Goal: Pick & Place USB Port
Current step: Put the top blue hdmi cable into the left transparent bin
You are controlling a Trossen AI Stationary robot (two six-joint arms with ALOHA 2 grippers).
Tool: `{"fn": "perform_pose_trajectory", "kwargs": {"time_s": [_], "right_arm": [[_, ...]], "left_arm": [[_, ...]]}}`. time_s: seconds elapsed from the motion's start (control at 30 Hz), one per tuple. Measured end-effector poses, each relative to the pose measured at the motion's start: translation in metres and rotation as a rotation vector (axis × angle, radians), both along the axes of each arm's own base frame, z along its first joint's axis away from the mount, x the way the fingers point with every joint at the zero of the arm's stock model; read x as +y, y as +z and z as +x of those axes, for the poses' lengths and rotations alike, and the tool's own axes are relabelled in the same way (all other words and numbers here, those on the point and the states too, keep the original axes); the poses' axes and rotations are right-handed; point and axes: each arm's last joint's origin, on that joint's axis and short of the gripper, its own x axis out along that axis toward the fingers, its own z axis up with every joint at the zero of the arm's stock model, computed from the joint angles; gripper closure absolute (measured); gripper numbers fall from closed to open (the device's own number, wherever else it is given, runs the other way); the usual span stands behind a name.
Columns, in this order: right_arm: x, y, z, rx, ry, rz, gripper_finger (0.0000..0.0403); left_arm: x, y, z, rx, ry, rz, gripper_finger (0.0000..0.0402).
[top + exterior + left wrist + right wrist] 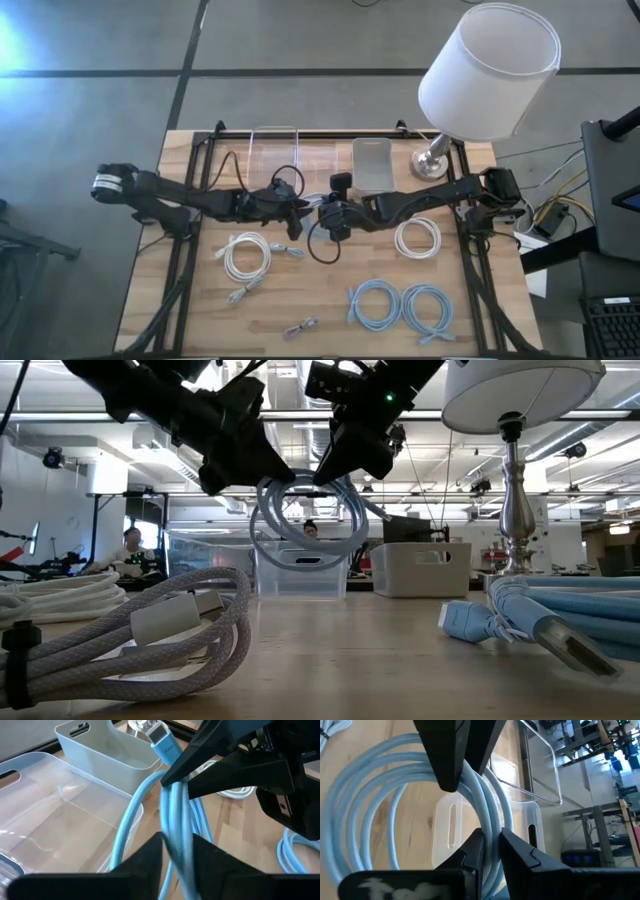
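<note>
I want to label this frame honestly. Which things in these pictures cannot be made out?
- High view: the held blue cable coil is mostly hidden under the left pincer and right pincer.
- Low view: the lamp shade is cut off by the top edge.
- High view: the small cable near the front edge is too small to identify its plug.

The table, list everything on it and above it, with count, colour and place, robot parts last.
Held cable coil: one, light blue, in the air mid-table.
Blue coils: two, near-right.
White coils: two, near-left and right of centre.
Small cable: one, near edge.
Clear bin: one, far edge.
White bin: one, beside it.
Lamp: one, white shade, far-right.
Left gripper: shut on the held coil.
Right gripper: shut on it too.
</note>
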Motion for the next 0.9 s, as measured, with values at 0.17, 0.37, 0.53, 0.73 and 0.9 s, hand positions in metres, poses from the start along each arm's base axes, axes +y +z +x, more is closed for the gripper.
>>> {"fn": "perform_pose_trajectory", "kwargs": {"time_s": [0.17,0.37,0.53,0.73,0.9], "right_arm": [[0.0,0.001,0.0,-0.013,-0.008,0.007,0.0332],[0.0,0.001,0.001,-0.021,-0.007,0.009,0.0296],[0.003,0.013,-0.005,-0.037,0.003,0.009,0.0273],[0.002,0.043,-0.026,-0.072,-0.028,0.047,0.0262],[-0.003,0.07,-0.054,-0.134,-0.097,0.122,0.0266]], "left_arm": [[0.0,-0.001,0.0,0.018,-0.008,0.032,0.038],[0.0,0.0,0.0,0.014,-0.016,0.038,0.038],[0.001,0.005,-0.002,0.004,-0.014,0.065,0.0376],[0.004,0.024,-0.01,-0.034,-0.02,0.104,0.0381],[0.008,0.047,-0.024,0.021,0.049,0.14,0.0378]]}}
